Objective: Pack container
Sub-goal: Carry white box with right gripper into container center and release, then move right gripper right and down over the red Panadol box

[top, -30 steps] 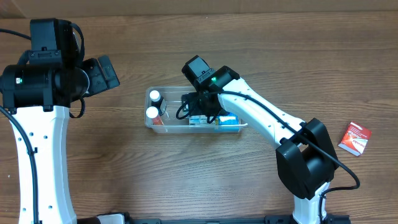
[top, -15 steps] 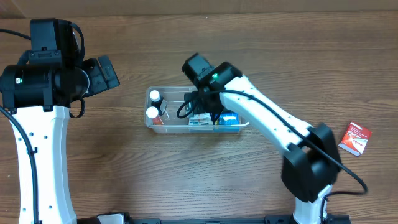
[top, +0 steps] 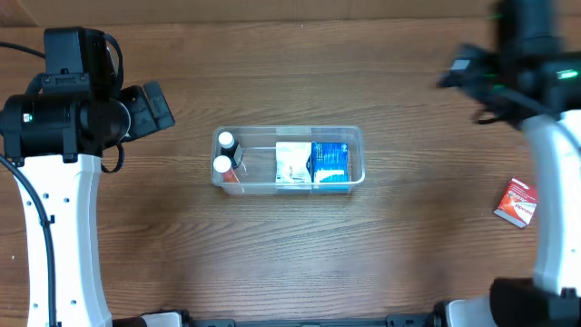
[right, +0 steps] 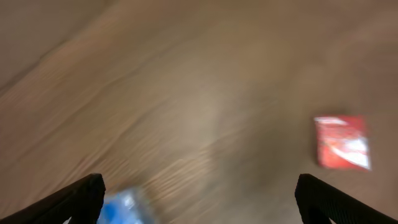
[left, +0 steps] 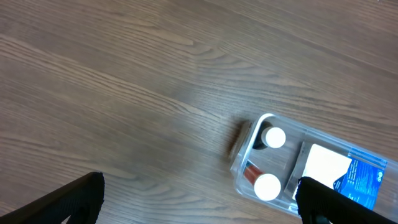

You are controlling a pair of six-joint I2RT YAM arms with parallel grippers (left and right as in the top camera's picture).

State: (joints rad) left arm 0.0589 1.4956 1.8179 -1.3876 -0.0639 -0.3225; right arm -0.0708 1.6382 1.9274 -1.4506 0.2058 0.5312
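Container (top: 259, 165) ahead-right of my L gripper (left: 199, 205); I see both spread, empty; red pkt (right: 341, 142) right of R gripper (right: 199, 199).

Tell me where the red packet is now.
In the overhead view the red packet lies on the table at the far right, outside the container and well apart from it.

Nothing legible anywhere. White markings on the red packet (top: 517, 202) lying on the tabletop (top: 272, 254), too small to read from overhead and smeared by blur in the right wrist view. Faint print on the blue packet (top: 329, 162) and on the white packet (top: 292, 165) inside the container (top: 289, 130), too fine to make out from overhead or in the left wrist view.
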